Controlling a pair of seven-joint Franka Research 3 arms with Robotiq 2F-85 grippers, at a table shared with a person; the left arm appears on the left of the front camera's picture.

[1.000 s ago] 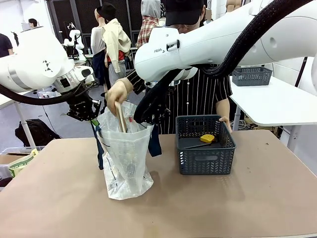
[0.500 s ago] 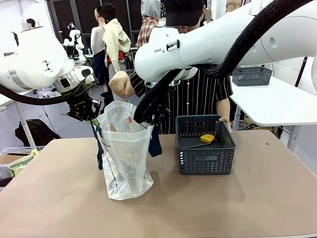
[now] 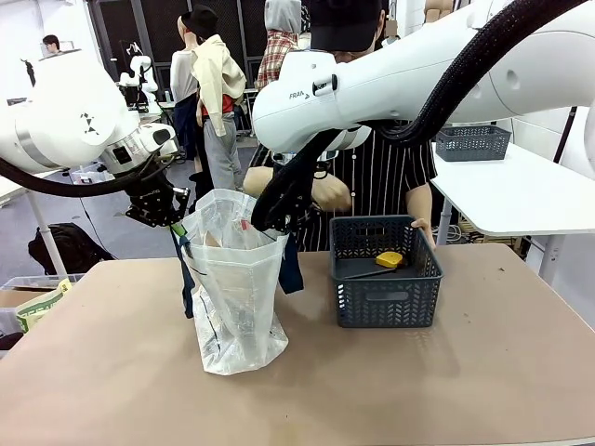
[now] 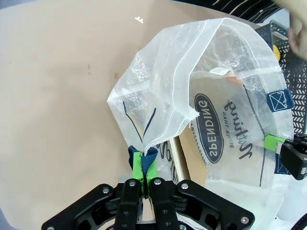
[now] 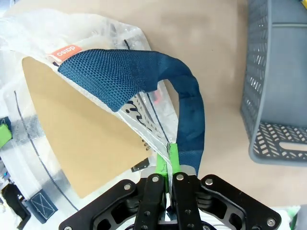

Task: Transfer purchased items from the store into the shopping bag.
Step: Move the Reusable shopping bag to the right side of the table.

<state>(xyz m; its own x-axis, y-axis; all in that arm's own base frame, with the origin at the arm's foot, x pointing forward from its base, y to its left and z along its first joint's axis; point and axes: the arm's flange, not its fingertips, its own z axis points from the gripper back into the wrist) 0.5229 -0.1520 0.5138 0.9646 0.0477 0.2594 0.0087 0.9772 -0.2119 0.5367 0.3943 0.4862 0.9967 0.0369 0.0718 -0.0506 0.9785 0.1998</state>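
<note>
A brown desk (image 3: 483, 372) carries the shopping bag (image 3: 237, 297), which stands upright with its mouth held wide. The right arm (image 3: 418, 74) reaches to the bag's right rim. The left arm (image 3: 65, 125) comes in at the bag's left rim.

Behind the bag, at the far side of the desk, stands a person (image 3: 381, 177) in a striped dark shirt.

The left jaws are pressed together on the bag's rim. Their green pads (image 4: 142, 165) pinch a stub of navy strap and the white film.

The right jaws are likewise closed tight. Their pads (image 5: 173, 158) grip the thin film of the bag's edge just beside the navy handle (image 5: 184, 110), which loops over the outside.

Just right of the bag sits a dark grey lattice basket (image 3: 386, 279), close by but not touching it.

Inside the bag a flat brown pack (image 5: 86, 134) leans against the wall bearing the round dark logo (image 4: 211, 129).

One hand (image 3: 330, 193) of the person hovers up and to the right of the bag's mouth, above the basket's far left corner. The other hand (image 3: 423, 226) rests at the basket's far rim.

A small yellow pack (image 3: 389, 259) lies in the basket, to the bag's right.
</note>
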